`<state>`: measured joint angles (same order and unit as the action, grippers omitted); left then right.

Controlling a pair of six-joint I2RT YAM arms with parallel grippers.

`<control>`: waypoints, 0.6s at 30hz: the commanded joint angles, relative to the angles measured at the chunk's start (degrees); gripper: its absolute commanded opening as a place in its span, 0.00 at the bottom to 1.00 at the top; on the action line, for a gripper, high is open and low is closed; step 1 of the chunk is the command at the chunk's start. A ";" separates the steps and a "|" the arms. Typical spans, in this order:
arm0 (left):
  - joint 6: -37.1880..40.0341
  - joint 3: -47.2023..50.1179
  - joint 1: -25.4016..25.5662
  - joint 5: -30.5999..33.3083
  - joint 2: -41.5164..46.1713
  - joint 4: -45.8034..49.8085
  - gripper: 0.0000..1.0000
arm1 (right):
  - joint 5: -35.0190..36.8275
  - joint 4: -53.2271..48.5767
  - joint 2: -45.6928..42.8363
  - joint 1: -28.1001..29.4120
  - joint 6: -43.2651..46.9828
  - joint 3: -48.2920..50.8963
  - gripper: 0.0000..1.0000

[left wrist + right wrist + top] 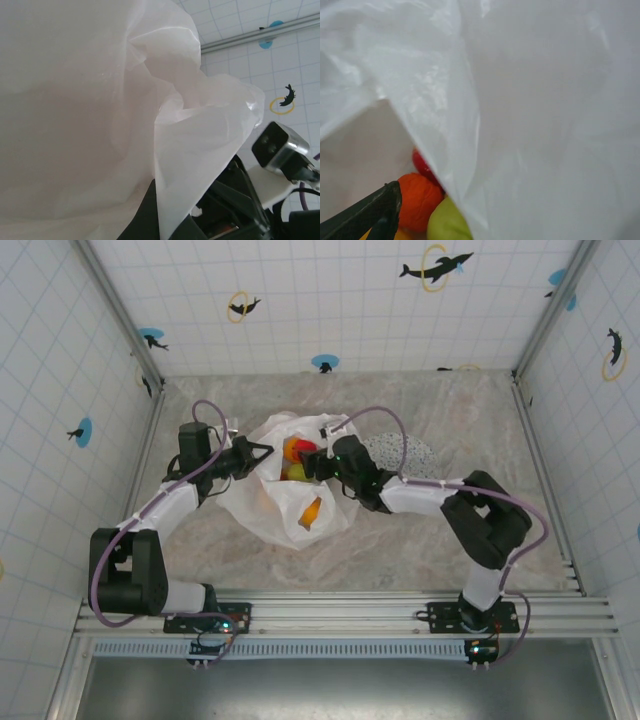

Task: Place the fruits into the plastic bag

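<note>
**Top external.** Item: plastic bag (285,525), lying mid-table with its mouth turned to the far side. Fruits (297,452) in red, orange and green are heaped in that mouth. Left gripper (262,453): closed at the mouth's left rim, which we judge it pinches. Right gripper (318,464): at the mouth, over the heap; its jaws stand open. Speckled plate (405,452): just beyond the right arm.

**Left wrist.** Bag film hangs folded, close over the lens. Risk we note: if the pinch slips off this thin film, the mouth collapses and fruit near the opening could roll out.

**Right wrist.** One finger (370,215) is beside an orange fruit (417,200), a green fruit (445,222) and a red fruit (422,165). A loose sheet of film hangs across them. Risk: on withdrawal the finger may snag that sheet, drag the bag and spill the heap.
</note>
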<state>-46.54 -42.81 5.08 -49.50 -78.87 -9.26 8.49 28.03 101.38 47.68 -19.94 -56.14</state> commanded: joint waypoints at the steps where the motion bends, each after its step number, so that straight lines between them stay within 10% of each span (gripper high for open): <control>1: -0.17 -0.94 -0.51 -1.13 -0.14 0.87 0.00 | -2.40 -0.44 -5.39 0.27 1.44 4.22 0.88; 18: 0.67 -1.31 -0.51 -0.43 -0.85 1.81 0.00 | 9.53 -18.23 -34.41 -0.33 24.05 16.32 0.86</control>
<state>-46.52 -42.81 5.08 -49.47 -78.94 -8.19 13.74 13.41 69.19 47.57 -3.03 -40.05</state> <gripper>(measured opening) 0.043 0.860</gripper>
